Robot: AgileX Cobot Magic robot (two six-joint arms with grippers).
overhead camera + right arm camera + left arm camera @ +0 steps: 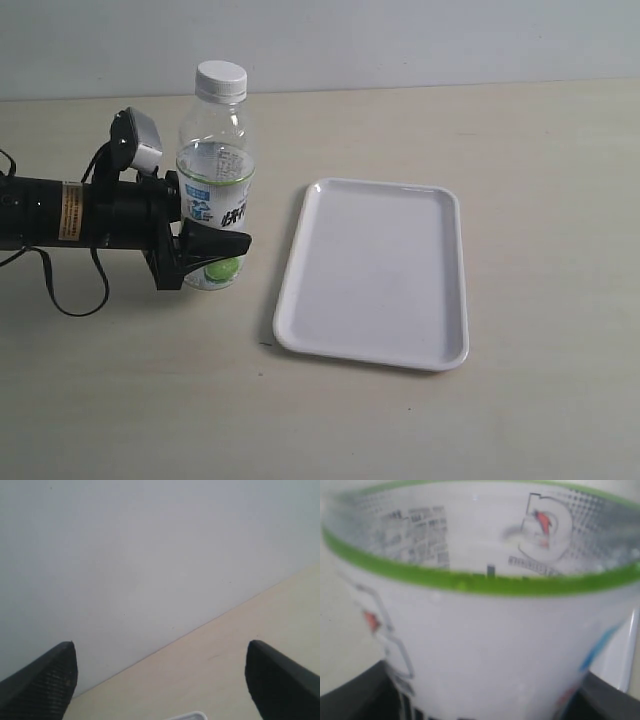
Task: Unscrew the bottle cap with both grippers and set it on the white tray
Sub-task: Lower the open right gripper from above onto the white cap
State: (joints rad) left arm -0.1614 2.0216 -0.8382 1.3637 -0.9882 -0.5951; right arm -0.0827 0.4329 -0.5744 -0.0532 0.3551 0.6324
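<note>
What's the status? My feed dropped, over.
Left tool shut on bottle, cap on. Right tool open, empty. White tray bare, nothing blocking.

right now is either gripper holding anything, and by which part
The left gripper holds the bottle by its lower labelled body. The right gripper is open and empty.
</note>
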